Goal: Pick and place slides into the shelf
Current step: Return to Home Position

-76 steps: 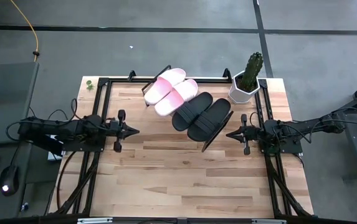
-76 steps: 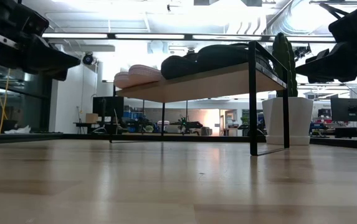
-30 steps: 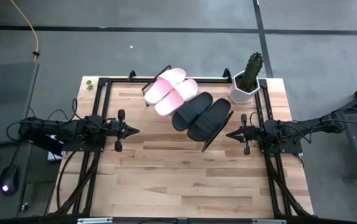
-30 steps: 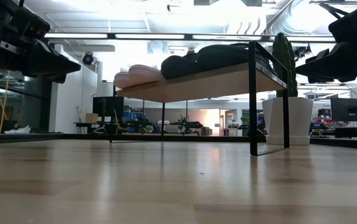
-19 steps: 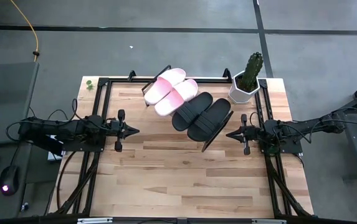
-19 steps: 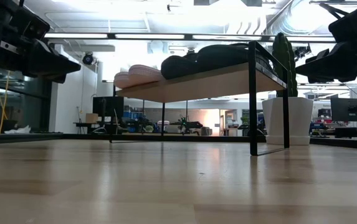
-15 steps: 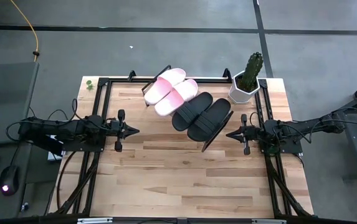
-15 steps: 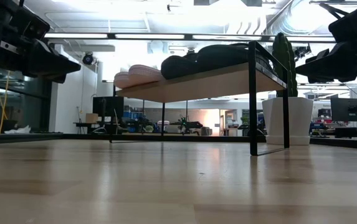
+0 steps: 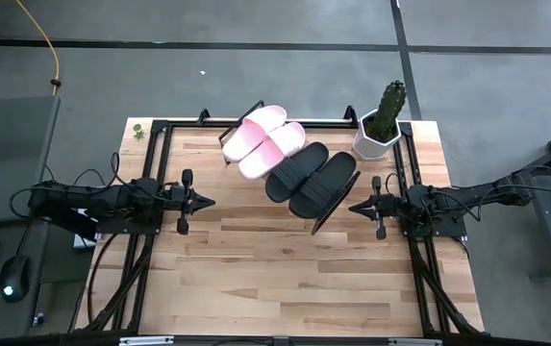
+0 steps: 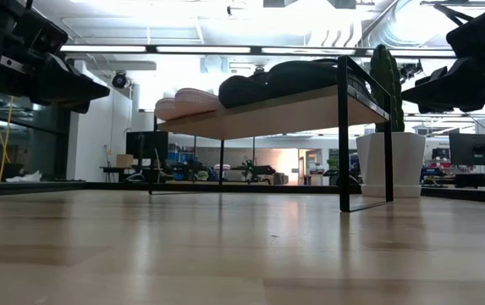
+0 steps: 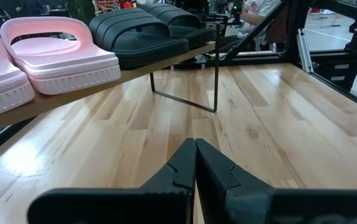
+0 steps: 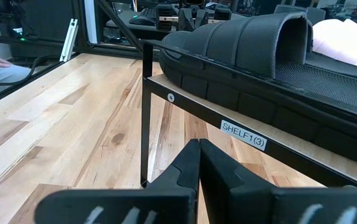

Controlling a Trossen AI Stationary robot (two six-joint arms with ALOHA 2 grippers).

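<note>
- Overhead, the shelf (image 10: 267, 113) stands in the upper middle of the high view, set at a slant across the table (image 9: 285, 279).
- All four sandals lie on its board in one diagonal row, side by side and touching.
- The pink slides (image 9: 263, 141) take the upper-left end of that row; the black slides (image 9: 310, 179) take the lower-right end.
- In the low view the board shows as a pale strip on thin black legs in the upper middle of the frame, with the sandals' rounded straps lined up above it.
- A white pot (image 9: 371, 144) holding a cactus (image 9: 388, 104) stands just beside the shelf's right end, near the table's upper-right corner.
- The left gripper (image 9: 210, 202) sits at centre left of the high view, pointing toward the middle; it is raised off the wood and well apart from the shelf. Its fingers are pressed together with nothing between them.
- The right gripper (image 9: 352, 206) mirrors it at centre right, its tip near the shelf's lower-right frame but not touching. Its fingers are likewise pinched together and empty.
- The right wrist view shows a black sandal above the frame rail, which carries a white label (image 12: 243, 135) reading "SHELF1(3)".
</note>
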